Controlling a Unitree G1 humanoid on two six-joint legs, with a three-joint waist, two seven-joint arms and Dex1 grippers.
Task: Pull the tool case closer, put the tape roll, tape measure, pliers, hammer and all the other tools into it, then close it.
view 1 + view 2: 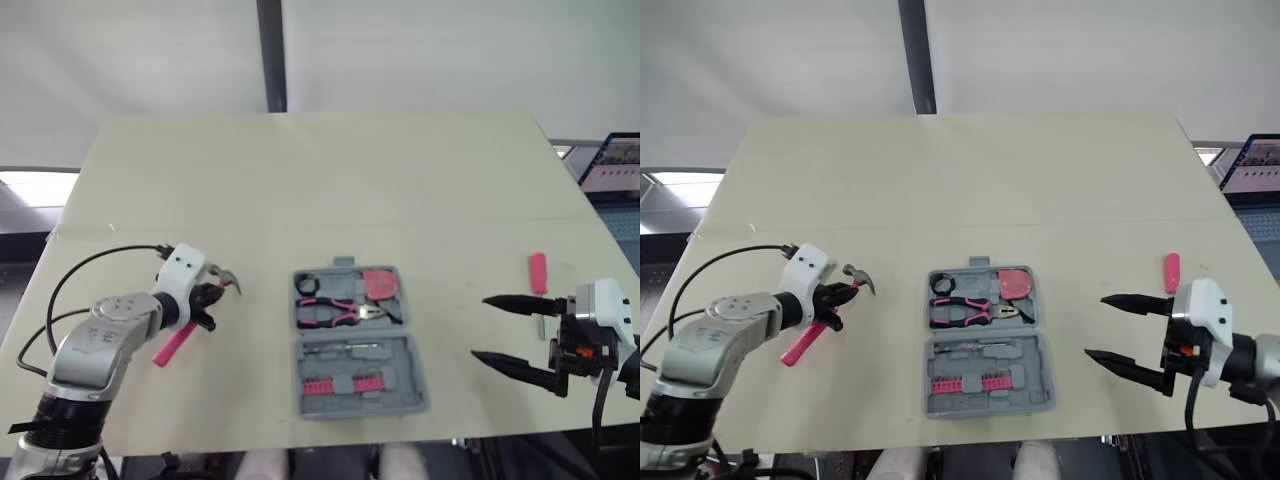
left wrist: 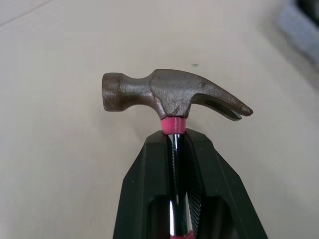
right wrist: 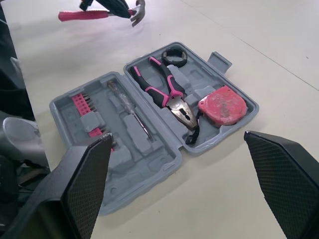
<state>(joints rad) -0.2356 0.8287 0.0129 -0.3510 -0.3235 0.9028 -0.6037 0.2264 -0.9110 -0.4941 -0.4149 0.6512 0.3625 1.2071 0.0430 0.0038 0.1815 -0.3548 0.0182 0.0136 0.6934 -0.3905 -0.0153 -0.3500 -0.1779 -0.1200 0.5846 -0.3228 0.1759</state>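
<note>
Left of the open grey plastic tool case, the left gripper is clamped on the chrome neck of the pink-handled steel claw hammer just under its head, a sound hold for a rigid, head-heavy, likely slippery tool

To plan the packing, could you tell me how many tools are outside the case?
2: the hammer in the left gripper; a pink-handled tool on the table near the right gripper.

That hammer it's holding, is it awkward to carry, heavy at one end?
Probably head-heavy: the hammer has a chunky metal head. The left hand grips just below it, which likely limits swinging. The shiny shaft there may be slippery.
</note>
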